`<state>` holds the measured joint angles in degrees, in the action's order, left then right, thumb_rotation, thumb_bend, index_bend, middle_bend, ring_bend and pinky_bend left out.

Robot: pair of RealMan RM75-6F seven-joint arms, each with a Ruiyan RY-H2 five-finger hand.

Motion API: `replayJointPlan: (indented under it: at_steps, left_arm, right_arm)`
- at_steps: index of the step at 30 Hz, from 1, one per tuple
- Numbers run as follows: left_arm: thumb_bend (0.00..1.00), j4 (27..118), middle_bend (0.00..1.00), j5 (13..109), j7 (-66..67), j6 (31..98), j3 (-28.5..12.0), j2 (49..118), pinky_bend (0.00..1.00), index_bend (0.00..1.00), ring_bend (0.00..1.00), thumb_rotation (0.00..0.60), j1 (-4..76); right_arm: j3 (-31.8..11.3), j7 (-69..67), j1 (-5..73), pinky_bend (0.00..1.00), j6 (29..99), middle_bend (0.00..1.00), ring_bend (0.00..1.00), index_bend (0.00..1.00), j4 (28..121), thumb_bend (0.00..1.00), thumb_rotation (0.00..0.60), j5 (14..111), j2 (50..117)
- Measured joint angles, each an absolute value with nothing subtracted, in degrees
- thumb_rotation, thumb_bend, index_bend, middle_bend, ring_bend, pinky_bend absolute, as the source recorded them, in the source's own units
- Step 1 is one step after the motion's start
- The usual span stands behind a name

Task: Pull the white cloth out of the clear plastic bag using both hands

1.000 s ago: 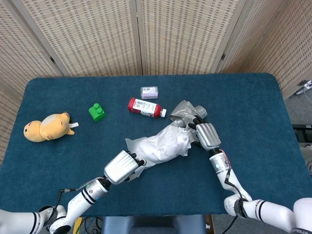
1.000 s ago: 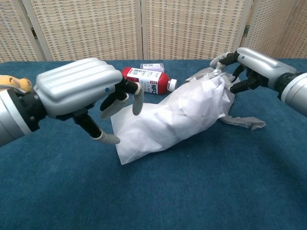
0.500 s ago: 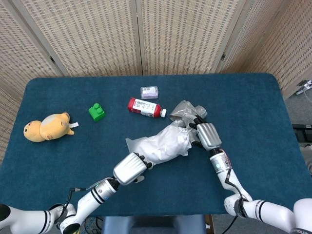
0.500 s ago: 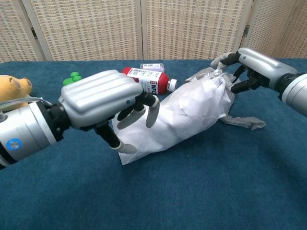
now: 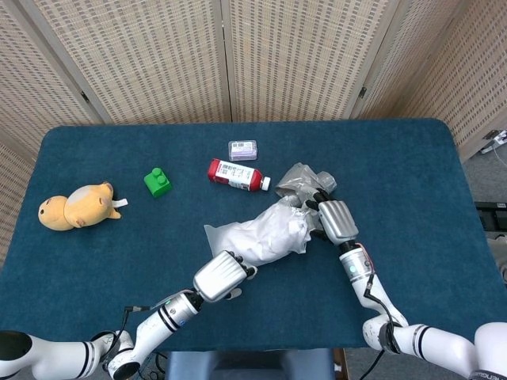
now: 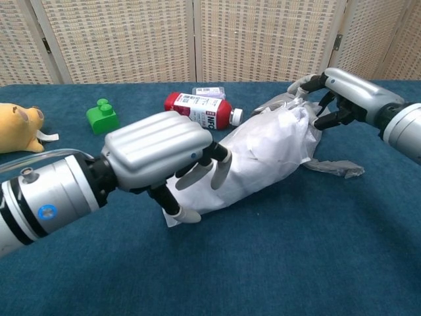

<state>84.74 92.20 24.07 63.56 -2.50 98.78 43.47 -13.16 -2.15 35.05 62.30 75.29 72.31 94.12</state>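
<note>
While the white cloth [image 5: 265,236] lies in the middle of the blue table [image 5: 412,174], mostly outside the clear plastic bag [image 5: 305,180], its far end is bunched at the mouth of that bag. The right hand [image 5: 333,218] sits at this end, with its fingers curled around the gathered bag and cloth, so it holds them there. The left hand [image 5: 223,276] is at the near corner of the cloth; its fingers are spread and bent downward over the edge, with the thumb low near the table. Whether it really pinches the cloth, I cannot tell, because the hand covers the corner. Behind the cloth lies a red bottle [image 5: 234,174] on its side, and just beyond it a small box [image 5: 242,149]. Further left are a green block [image 5: 158,182] and a yellow plush toy [image 5: 77,206], well apart from the cloth.
</note>
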Motion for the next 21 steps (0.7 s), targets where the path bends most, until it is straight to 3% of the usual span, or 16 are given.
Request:
replayJointPlan:
  at_steps: [14,21]
  left_arm:
    - [0.02,81.7,0.73,92.3,30.0,62.5,-1.8,100.1,0.69,0.53,0.61,0.600,43.2]
    - [0.02,82.0,0.72,92.9,33.2,62.3,-1.2,99.7,0.66,0.43,0.59,0.600,43.0]
  right_arm:
    - [-13.4,-2.6,35.1,0.36,61.8,0.20,0.14,0.70,75.0,0.67,0.600,72.1,94.3]
    - [-13.4,-2.6,35.1,0.36,61.7,0.20,0.14,0.70,74.9,0.67,0.600,72.2,94.5]
